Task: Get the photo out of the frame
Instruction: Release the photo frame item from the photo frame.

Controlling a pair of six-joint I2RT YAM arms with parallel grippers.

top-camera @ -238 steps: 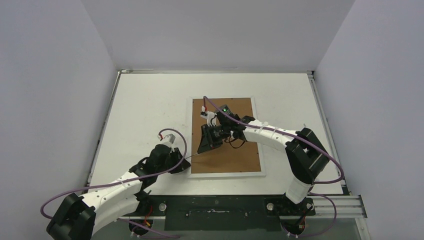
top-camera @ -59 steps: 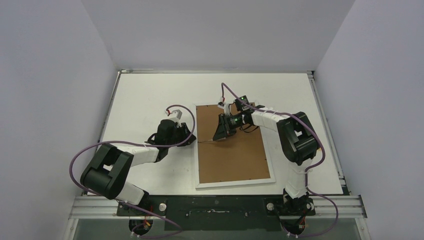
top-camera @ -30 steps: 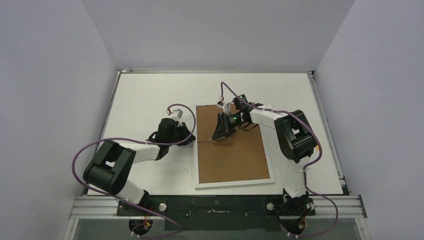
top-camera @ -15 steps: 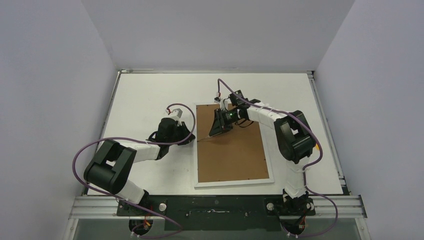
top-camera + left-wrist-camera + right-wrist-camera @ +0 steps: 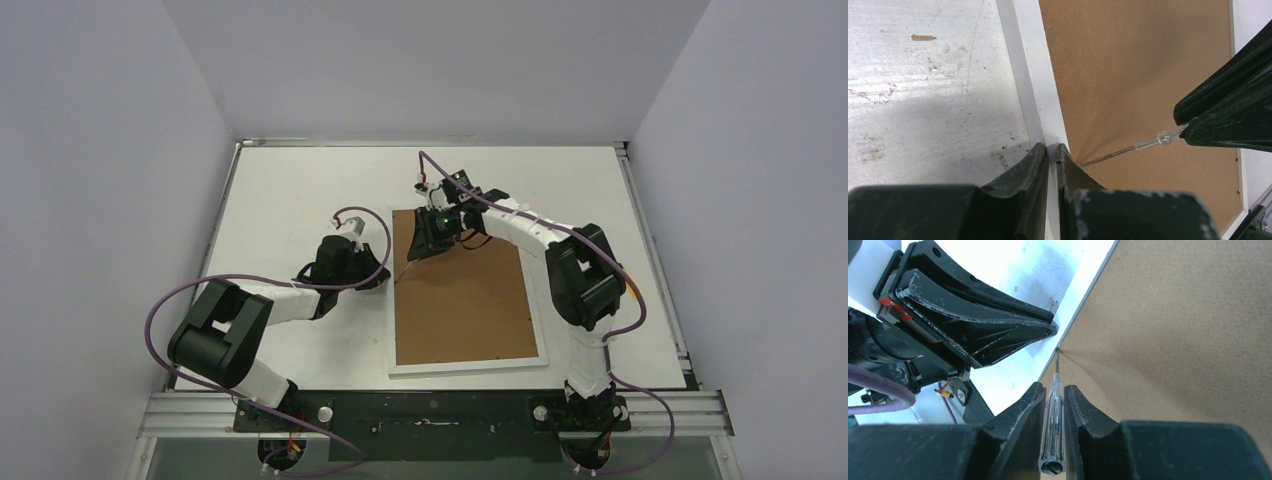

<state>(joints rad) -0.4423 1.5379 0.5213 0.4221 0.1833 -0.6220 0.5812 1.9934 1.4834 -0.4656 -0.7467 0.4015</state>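
Lying face down on the scuffed white table (image 5: 290,190), the frame (image 5: 1030,90) showed only its brown backing board (image 5: 460,300), matte and finely pebbled, inside a narrow, smooth white border. The photo was nowhere in view, presumably under that board, so the removal looked barely begun: the back had yet to come off. The left gripper (image 5: 1050,150) pinched the border's left rail, jaws nearly closed on it. The right gripper (image 5: 1054,390) clamped a slim clear-handled screwdriver (image 5: 1054,425), its thin metal tip at the seam between board and border.
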